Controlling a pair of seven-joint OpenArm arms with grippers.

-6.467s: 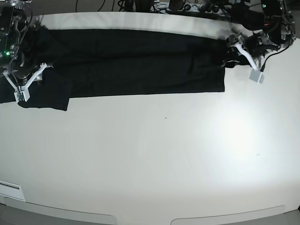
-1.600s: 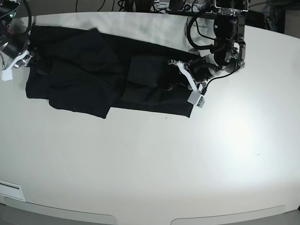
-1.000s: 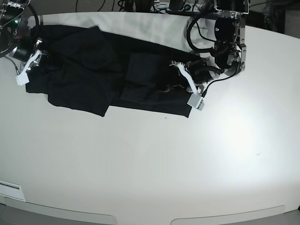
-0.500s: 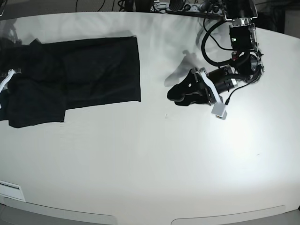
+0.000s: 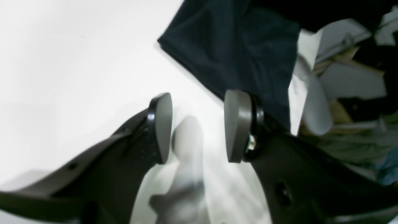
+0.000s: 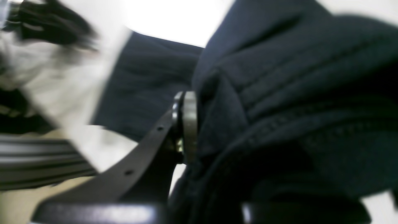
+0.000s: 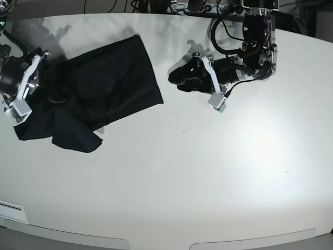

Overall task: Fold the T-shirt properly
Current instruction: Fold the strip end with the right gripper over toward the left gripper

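Note:
The black T-shirt point(image 7: 104, 78) lies folded and wrinkled on the left part of the white table point(image 7: 182, 172). My right gripper point(image 7: 41, 91) at the far left is shut on the shirt's left edge. In the right wrist view bunched dark cloth point(image 6: 279, 93) presses against its one visible pad point(image 6: 189, 124), and the other finger is hidden. My left gripper point(image 7: 174, 78) hovers right of the shirt, apart from it. In the left wrist view this gripper point(image 5: 197, 127) is open and empty, with a shirt corner point(image 5: 236, 46) beyond its tips.
Cables and equipment point(image 7: 192, 6) line the table's back edge. A white label point(image 7: 10, 211) sits at the front left edge. Clutter point(image 5: 342, 77) shows beyond the table edge in the left wrist view.
The left gripper, empty, has moved left and back toward the shirt. The right gripper has come inward with the shirt's left edge; the shirt has turned and bunched at its lower left.

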